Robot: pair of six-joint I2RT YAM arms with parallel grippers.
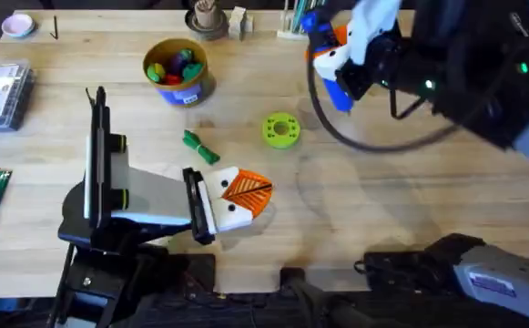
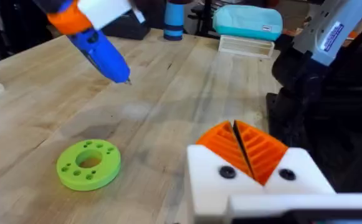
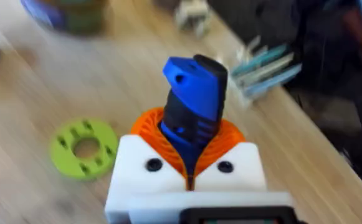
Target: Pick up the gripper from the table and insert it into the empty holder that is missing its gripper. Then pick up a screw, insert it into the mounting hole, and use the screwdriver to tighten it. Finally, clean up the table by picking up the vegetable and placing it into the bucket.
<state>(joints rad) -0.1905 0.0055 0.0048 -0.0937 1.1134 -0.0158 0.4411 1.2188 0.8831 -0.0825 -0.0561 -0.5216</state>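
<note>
1 blue screwdriver (image 3: 193, 102) is the thing in hand: a rigid, pen-shaped tool that looks fairly light, with a smooth plastic barrel that could swivel or slide if pinched off-centre. Its thin metal bit is the delicate end, so the mid-barrel is the sensible place to hold it, and that is where it is clamped. In the overhead view it hangs above the far right of the table (image 1: 382, 219), tip slanting down and well apart from the wood.

The right gripper (image 3: 190, 168) is closed on that barrel, its orange ribbed pads pressed against both sides and the tool's blunt rear end sticking out past them.

The left gripper (image 2: 246, 149) rests low near the front of the table; its 2 orange pads meet along a thin seam with nothing visible between them, so I judge it closed and empty.

The lime-green disc (image 1: 280, 129) lies between the 2 arms. The dark-green vegetable (image 1: 200, 147) lies just left of it, not yet cleared, and the bucket (image 1: 178, 71) stands farther back.
</note>
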